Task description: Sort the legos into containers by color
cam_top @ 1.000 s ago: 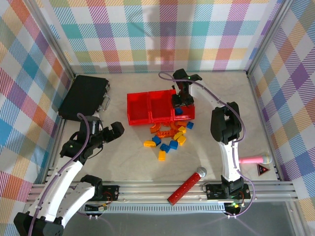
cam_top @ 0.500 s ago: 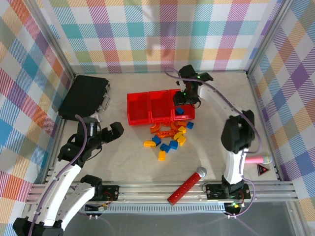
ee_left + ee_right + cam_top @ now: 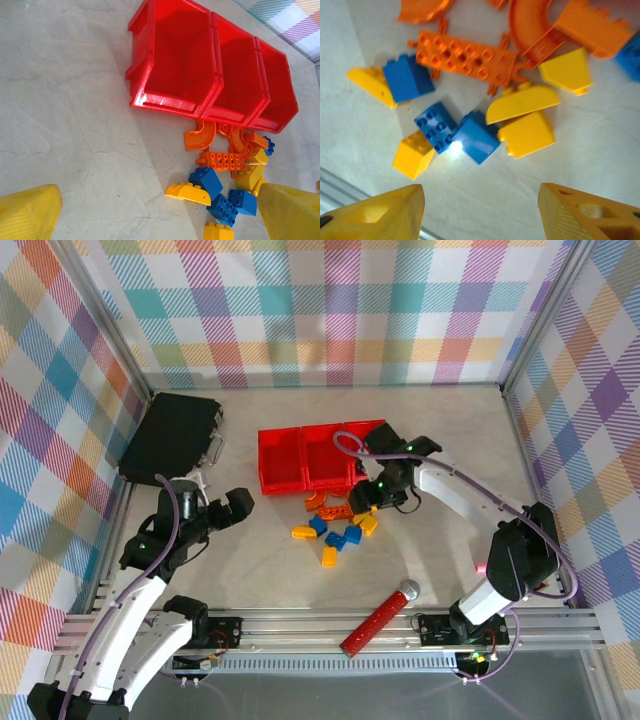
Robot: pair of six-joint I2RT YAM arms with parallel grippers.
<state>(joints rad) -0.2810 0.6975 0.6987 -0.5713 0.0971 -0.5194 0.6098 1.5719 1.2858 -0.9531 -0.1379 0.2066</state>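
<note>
Grey stone-look table (image 3: 260, 575) is carrying everything. The black case (image 3: 172, 435) is lying at the far left, out of the job. The containers (image 3: 305, 460), three red bins joined in a row, are sitting mid-table with their open tops facing up, so bricks can be dropped in from above.

The right gripper (image 3: 383, 498) is hanging just near of the right bin, directly above the pile. In the wrist view its fingers (image 3: 380, 212) are spread wide with nothing between them, and the blue bricks (image 3: 462, 134) are lying just ahead. Judgement: it is lining up for a blue pick.

The left gripper (image 3: 236, 507) is hovering left of the pile, fingers parted and empty, likely so as not to crowd the right arm.

The red cylinder (image 3: 378, 620) is lying by the near rail. The legos (image 3: 340, 522), orange, yellow and blue, are lying loose on the table just near of the bins, unsorted.
</note>
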